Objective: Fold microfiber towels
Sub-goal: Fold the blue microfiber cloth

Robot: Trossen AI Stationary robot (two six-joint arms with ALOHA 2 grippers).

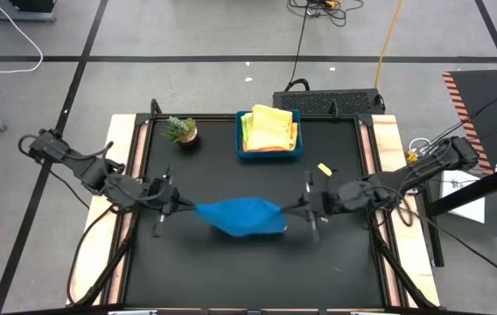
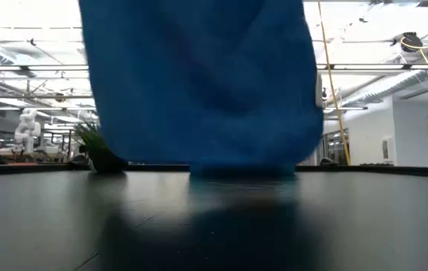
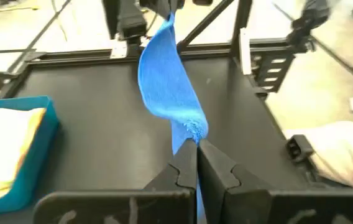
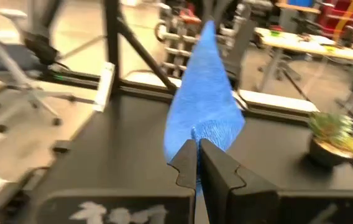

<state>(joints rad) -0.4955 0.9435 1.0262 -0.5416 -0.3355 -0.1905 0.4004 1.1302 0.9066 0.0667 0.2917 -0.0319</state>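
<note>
While both arms reach in from opposite sides of the tabletop, a blue towel [image 1: 241, 216] hangs stretched between them over the middle of the black mat, nearer the front edge than the back. The left gripper [image 1: 181, 208] has its fingers [image 3: 186, 169] pressed together on one end of the cloth, and the right gripper [image 1: 299, 208] has its fingers [image 4: 217, 165] clamped on the opposite end. In the low view the towel [image 2: 199, 83] drapes down in a broad sheet, its bottom edge touching or just above the surface; I cannot tell which. A blue tray [image 1: 269, 152] sits at the middle of the back edge, holding yellow towels [image 1: 270, 127] stacked over an orange one. A small potted plant [image 1: 180, 130] stands toward the back left corner, well apart from the grippers.
</note>
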